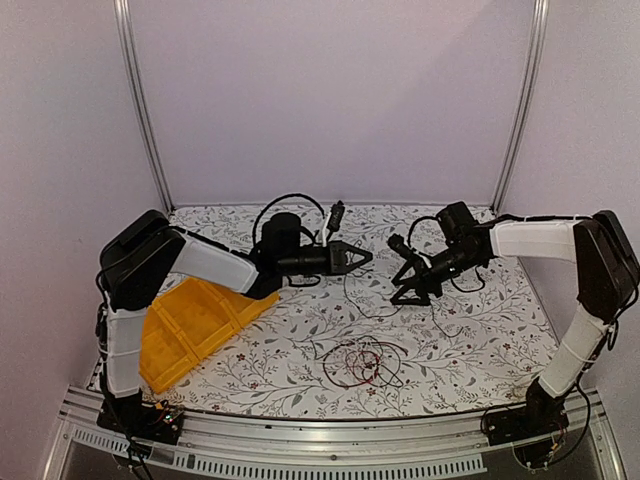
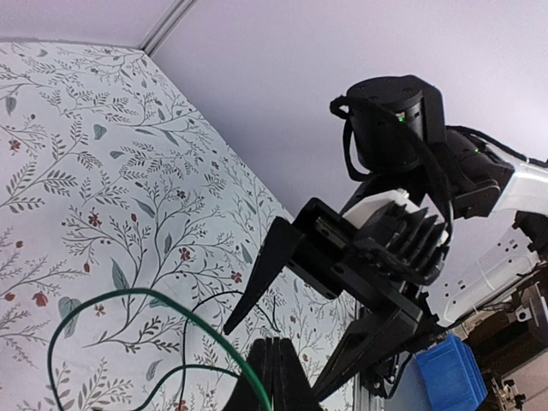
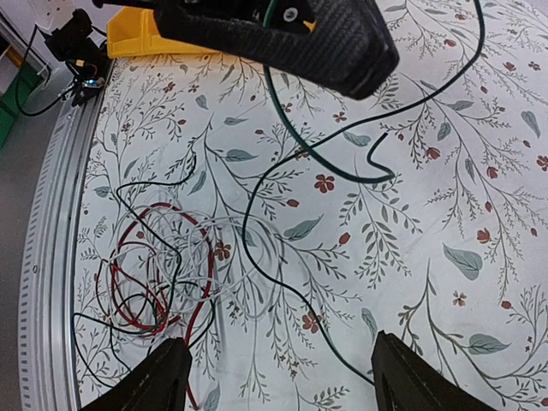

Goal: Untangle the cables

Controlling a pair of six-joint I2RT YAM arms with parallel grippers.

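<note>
The cables lie as a loose tangle (image 1: 362, 362) of dark red, whitish and black wire near the table's front middle; the right wrist view (image 3: 163, 265) shows it too. A dark green wire (image 3: 342, 171), apart from the tangle, runs up into my left gripper (image 1: 366, 258), which hangs over the table's middle. In the left wrist view its fingers (image 2: 272, 342) are pressed together with the green wire (image 2: 128, 295) at them. My right gripper (image 1: 403, 287) faces it, wide open and empty (image 3: 278, 341), above the mat right of the tangle.
A yellow bin (image 1: 195, 325) lies tipped at the front left under my left arm. A thin black wire (image 1: 435, 322) trails on the flowered mat (image 1: 480, 330) below the right gripper. Walls close the back and sides.
</note>
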